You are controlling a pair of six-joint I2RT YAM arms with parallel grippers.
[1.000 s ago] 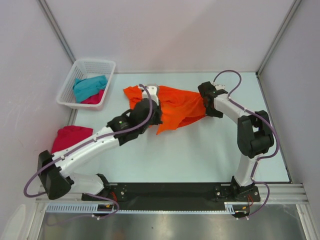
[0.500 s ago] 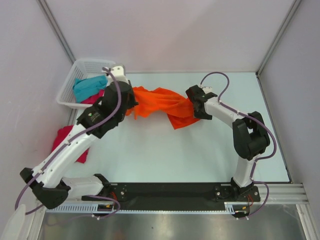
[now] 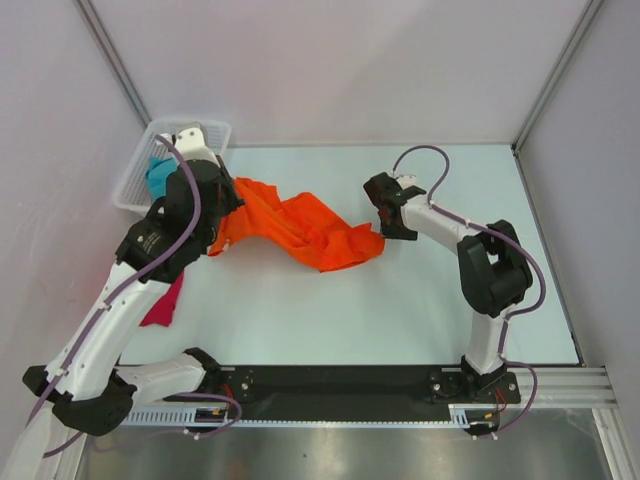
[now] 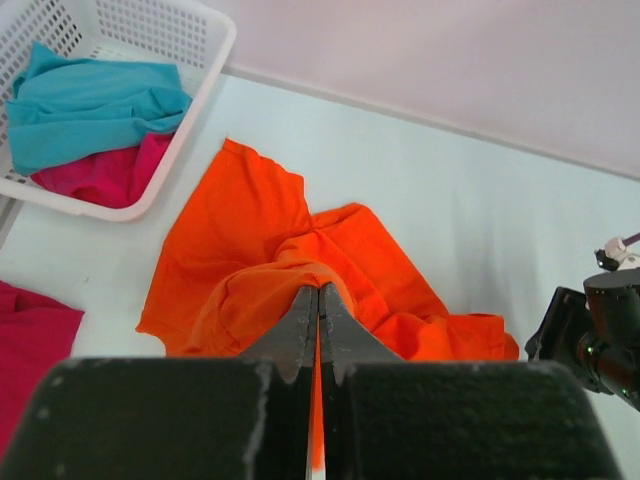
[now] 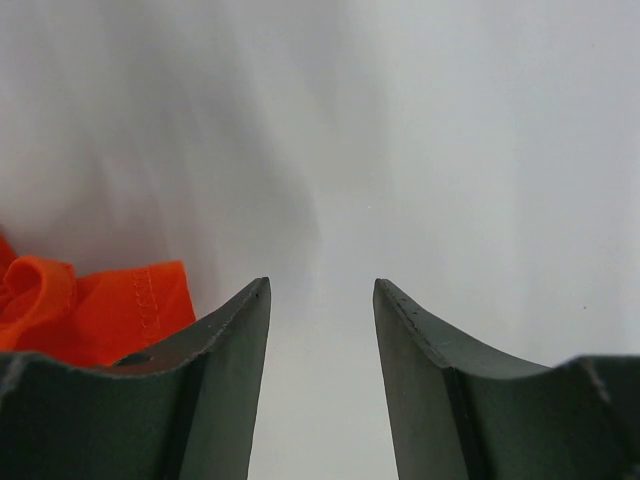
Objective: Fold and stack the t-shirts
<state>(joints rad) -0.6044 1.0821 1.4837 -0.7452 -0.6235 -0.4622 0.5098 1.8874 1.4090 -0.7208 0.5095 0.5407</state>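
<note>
- My left tool (image 4: 318, 300) is pinched tight on a raised fold near the middle of the orange t-shirt (image 4: 270, 240). The rest of it lies rumpled on the tabletop (image 3: 420, 300), running from beside the basket (image 4: 200, 90) toward my right tool (image 3: 388, 222).
- My right tool stands half open and empty, just beside the shirt's far hem.
- I judge the task to be at an early stage. The orange shirt is not flat, let alone folded. The teal t-shirt (image 4: 95, 105) and a pink t-shirt (image 4: 100, 175) lie unfolded in the basket.
- A second pink t-shirt (image 3: 160, 300) lies at the tabletop's left edge. It may be folded, but my arm hides most of it.
- The left wrist view shows my pinch and the basket's contents plainly. The top view covers the pinch with my arm but shows the shirt's whole spread between both tools.
- The right wrist view gives only my parted fingers and a corner of orange hem.
</note>
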